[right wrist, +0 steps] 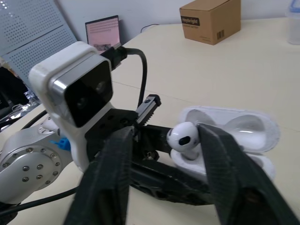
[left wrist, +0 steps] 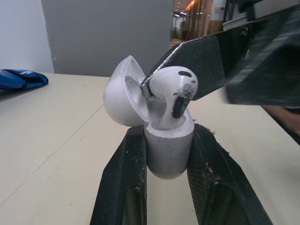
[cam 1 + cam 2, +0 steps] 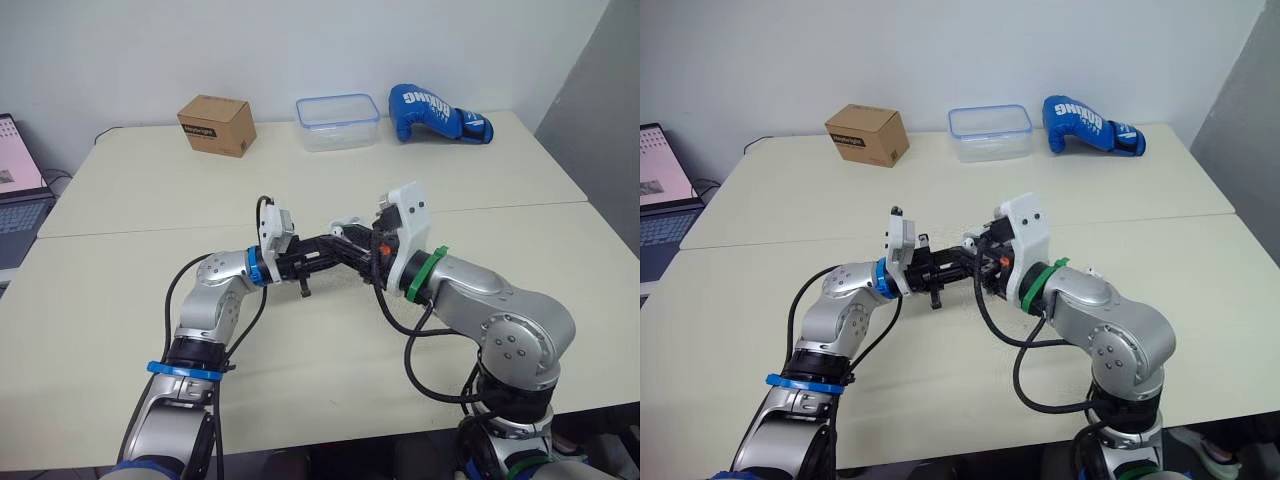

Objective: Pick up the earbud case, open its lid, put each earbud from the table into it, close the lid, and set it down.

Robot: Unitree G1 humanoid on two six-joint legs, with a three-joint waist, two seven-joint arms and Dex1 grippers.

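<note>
White case (image 2: pixel 168 152) in the black left gripper (image 2: pixel 168 133); white earbud (image 2: pixel 171 89), dark grille. Beyond the gripper: cream surface (image 3: pixel 150 200), blue glove (image 3: pixel 437 112), brown box (image 3: pixel 216 124).

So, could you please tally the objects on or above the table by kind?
Earbud case: 1
Earbud: 2
Cardboard box: 1
Clear plastic container: 1
Blue boxing glove: 1
Total: 6
</note>
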